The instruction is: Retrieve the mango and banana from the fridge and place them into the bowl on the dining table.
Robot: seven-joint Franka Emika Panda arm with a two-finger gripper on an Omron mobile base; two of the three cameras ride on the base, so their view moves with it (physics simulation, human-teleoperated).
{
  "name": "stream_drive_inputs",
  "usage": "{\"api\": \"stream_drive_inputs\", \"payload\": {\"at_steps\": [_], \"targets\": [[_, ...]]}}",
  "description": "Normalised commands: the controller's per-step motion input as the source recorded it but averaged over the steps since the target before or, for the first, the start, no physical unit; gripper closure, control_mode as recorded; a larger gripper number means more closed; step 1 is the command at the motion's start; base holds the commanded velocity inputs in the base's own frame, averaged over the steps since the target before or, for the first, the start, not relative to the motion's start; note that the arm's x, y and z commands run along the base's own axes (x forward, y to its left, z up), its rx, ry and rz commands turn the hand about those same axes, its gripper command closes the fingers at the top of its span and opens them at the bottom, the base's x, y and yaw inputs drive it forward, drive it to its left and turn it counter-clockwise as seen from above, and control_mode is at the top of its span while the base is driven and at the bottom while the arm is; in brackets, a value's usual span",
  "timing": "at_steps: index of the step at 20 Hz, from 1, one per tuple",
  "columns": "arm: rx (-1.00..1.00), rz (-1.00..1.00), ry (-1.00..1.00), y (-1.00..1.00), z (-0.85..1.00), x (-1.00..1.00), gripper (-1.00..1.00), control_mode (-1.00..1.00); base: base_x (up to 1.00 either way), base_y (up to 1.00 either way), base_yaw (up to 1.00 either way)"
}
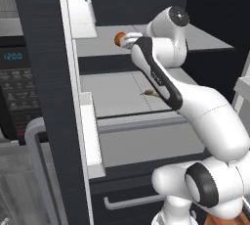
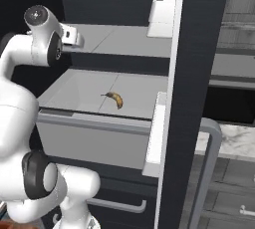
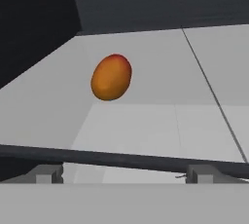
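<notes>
The mango [image 3: 111, 77] lies on the fridge's upper shelf [image 1: 215, 40], at 11 o'clock from the gripper [image 3: 119, 173], whose jaws stand spread, nothing held. We judge it smooth, light, firm, apt to roll: pinch across its short middle. The banana [image 2: 115, 98] rests one shelf below.

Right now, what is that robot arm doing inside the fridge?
It is reaching into the open fridge for a mango. The mango sits on the upper shelf, a little ahead of the claw, which is open and not touching it yet. A banana lies on the shelf below, untouched. Nothing has been picked up so far.
</notes>
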Motion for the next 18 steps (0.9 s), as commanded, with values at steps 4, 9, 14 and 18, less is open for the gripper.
{"api": "stream_drive_inputs", "payload": {"at_steps": [4,9,14,18], "targets": [[0.0,0.0,0.0,0.16,0.0,0.4,-1.0,-1.0,0.0,0.0,0.0],[0.0,0.0,0.04,0.11,0.0,0.46,-1.0,-1.0,0.0,0.0,0.0],[0.0,0.0,0.04,0.11,0.0,0.51,-1.0,-1.0,0.0,0.0,0.0],[0.0,0.0,0.02,0.11,0.0,0.48,-1.0,-1.0,0.0,0.0,0.0]]}}
